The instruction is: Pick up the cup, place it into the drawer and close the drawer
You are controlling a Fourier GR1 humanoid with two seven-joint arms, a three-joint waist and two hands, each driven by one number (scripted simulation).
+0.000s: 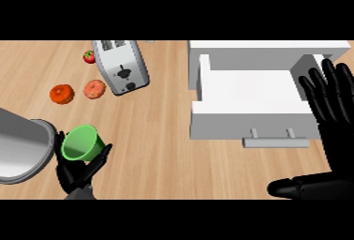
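Cup: the green cup [84, 143] sits near the counter's [159, 140] left edge, toward the near side, tilted with its open mouth facing up and left.
Left hand: the left hand [79, 169] has its fingers curled round the cup from below, thumb on one side, fingers on the other.
Right hand: the right hand [332, 122] rests at the counter's right edge, fingers straight and up, holding nothing.
Drawer: the white drawer [252, 101] stands pulled open at the far right, its handle [276, 140] facing the near edge, well apart from the cup.
Handling: the cup looks light, stiff and smooth-walled, so probably slippery; a hold across the tapered wall below the rim seems safest.
Nearby: a metal pot [24, 147] lies just beside the cup; a toaster [121, 65] stands farther back.
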